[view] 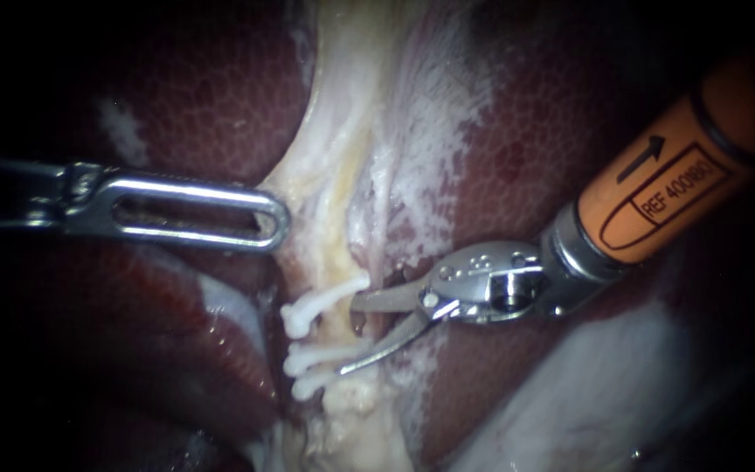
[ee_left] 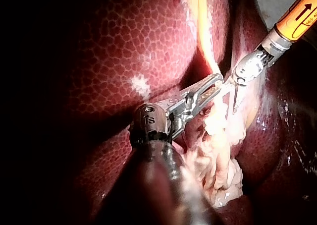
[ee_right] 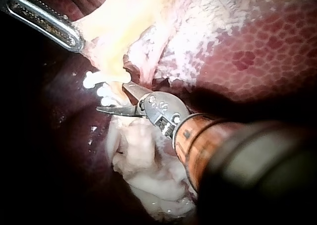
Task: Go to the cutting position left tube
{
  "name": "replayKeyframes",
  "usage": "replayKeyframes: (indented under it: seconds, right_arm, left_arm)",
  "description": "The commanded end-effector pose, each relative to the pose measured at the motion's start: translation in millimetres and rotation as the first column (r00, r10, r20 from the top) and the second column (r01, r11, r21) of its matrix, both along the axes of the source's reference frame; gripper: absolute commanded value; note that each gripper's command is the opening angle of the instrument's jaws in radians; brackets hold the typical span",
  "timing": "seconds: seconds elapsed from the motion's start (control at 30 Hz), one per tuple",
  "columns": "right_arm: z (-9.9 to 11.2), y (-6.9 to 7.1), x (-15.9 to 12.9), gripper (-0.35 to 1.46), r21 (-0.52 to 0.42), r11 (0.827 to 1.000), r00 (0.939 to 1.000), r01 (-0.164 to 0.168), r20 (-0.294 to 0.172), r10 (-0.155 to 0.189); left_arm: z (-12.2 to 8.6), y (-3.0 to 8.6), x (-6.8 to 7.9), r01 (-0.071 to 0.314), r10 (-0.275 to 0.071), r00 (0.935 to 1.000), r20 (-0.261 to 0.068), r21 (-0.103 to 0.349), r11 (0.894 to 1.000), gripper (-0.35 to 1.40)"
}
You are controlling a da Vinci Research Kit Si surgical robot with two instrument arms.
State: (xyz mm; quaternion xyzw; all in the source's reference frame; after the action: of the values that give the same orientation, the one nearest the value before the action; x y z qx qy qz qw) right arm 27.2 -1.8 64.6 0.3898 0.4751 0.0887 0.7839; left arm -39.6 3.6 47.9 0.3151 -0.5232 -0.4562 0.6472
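Note:
A pale tube runs down the middle between dark red liver lobes and carries three white clips. My right instrument, two curved blades on an orange-sleeved shaft, stands open at this tube; the upper blade lies just under the top clip and the lower blade crosses the two lower clips. The right wrist view shows the same blades spread beside the clips. My left instrument, with slotted jaws, is shut on the edge of the pale tissue above the clips, as also seen in the left wrist view.
A second pinkish strand runs just right of the clipped tube. Ragged pale tissue hangs below the clips. Whitish film covers the liver to the right. Liver surface surrounds the site on both sides.

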Motion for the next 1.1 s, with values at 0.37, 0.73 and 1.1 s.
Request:
replayKeyframes:
  seconds: [0.37,0.73,1.1]
  right_arm:
    - [0.2,-0.1,0.9,0.92,0.033,0.999,1.0000,-0.004,-0.003,0.004]
    - [-0.2,-0.5,2.3,0.86,0.062,0.998,0.9992,0.004,-0.041,-0.002]
    - [0.0,-0.4,2.8,0.71,0.076,0.997,0.9984,0.012,-0.056,-0.008]
  left_arm:
    - [0.3,0.1,0.0,0.000,0.000,1.0000,0.000,0.000,1.000,-0.35]
    - [0.3,0.1,0.0,0.003,-0.003,1.0000,-0.002,0.000,1.000,-0.35]
    - [0.5,0.1,-0.1,0.003,-0.003,1.0000,-0.002,-0.001,1.000,-0.35]
